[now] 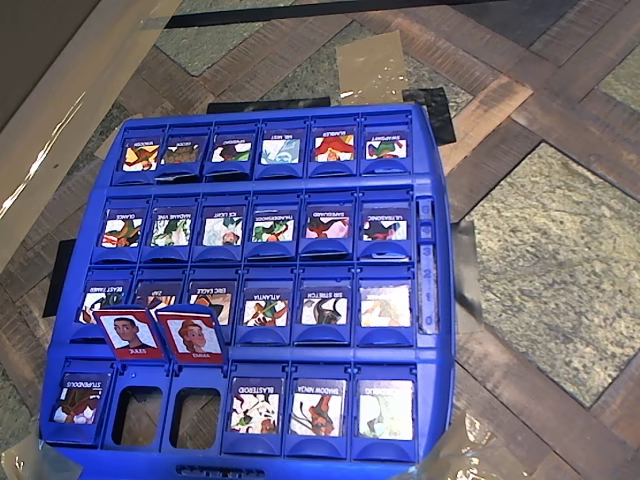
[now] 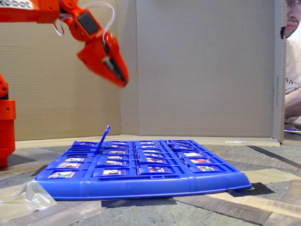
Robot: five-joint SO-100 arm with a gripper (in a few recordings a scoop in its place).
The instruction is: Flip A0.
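Board (image 1: 446, 360) flat on counter (image 1: 560, 250). Two tiles (image 1: 128, 333) stand up in overhead view's bottom row, second and third from left; can't tell which is A0. Claw (image 2: 118, 73) high over board's left, blurred, open/closed unclear.

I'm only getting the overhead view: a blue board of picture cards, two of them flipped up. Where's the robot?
Observer: In the fixed view an orange arm reaches in from the left. Its tool hangs high above the board, touching nothing.
Operator: Is it carrying a card?
Observer: I see nothing in the tool, but it is blurred, so I cannot tell whether it is open or shut.
Operator: Anyone else around?
Observer: A person is at the right edge, just past the end of a cardboard wall.
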